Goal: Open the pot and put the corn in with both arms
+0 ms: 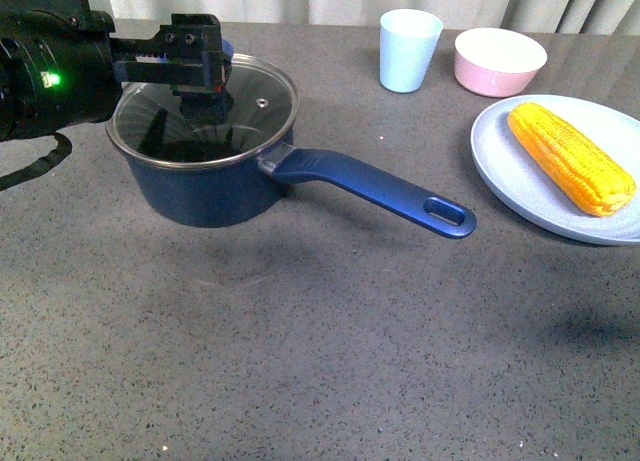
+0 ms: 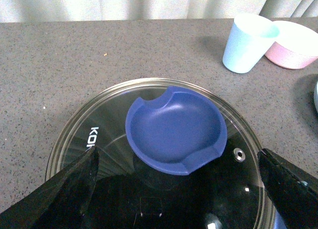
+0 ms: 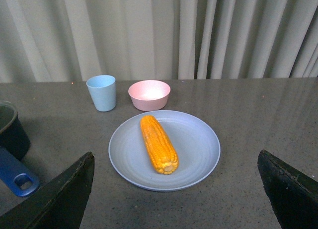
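Note:
The navy-blue pot (image 1: 200, 186) stands at the left of the table with its glass lid (image 1: 265, 93) on and its long handle (image 1: 380, 186) pointing right. My left gripper (image 1: 200, 76) hangs open just above the lid. In the left wrist view the blue knob (image 2: 174, 127) lies between and ahead of the two spread fingers (image 2: 74, 189), untouched. The corn (image 1: 570, 156) lies on a pale blue plate (image 1: 500, 161) at the right. My right gripper (image 3: 177, 196) is open, back from the corn (image 3: 159, 143) and the plate (image 3: 198, 144); it is out of the front view.
A light blue cup (image 1: 408, 49) and a pink bowl (image 1: 500, 61) stand at the back, between the pot and the plate. The right wrist view catches the pot's edge (image 3: 7, 129) and the handle end (image 3: 15, 174). Curtains hang behind the table.

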Controlling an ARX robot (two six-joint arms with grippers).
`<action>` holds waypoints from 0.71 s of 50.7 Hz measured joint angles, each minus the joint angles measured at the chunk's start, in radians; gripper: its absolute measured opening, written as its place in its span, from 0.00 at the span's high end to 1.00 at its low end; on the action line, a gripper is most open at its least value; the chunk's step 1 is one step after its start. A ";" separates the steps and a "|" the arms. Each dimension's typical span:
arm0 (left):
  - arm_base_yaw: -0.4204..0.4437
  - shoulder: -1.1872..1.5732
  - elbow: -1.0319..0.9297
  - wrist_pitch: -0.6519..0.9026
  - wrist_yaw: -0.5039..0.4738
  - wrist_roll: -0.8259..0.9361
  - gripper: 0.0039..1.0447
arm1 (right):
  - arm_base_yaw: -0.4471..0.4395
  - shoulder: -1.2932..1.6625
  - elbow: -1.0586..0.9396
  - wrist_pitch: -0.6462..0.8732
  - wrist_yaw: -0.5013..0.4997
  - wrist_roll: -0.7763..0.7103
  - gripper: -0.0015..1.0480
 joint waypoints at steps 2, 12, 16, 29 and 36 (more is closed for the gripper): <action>-0.001 0.003 0.006 -0.002 -0.004 0.000 0.08 | 0.000 0.000 0.000 0.000 0.000 0.000 0.09; -0.005 0.026 0.047 -0.011 -0.021 0.003 0.08 | 0.000 0.000 0.000 0.000 0.000 0.000 0.09; -0.011 0.040 0.064 -0.019 -0.029 0.004 0.08 | 0.000 0.000 0.000 0.000 0.000 0.000 0.09; -0.031 0.089 0.113 -0.031 -0.044 0.006 0.08 | 0.000 0.000 0.000 0.000 0.000 0.000 0.09; -0.031 0.108 0.153 -0.043 -0.063 0.006 0.08 | 0.000 0.000 0.000 0.000 0.000 0.000 0.09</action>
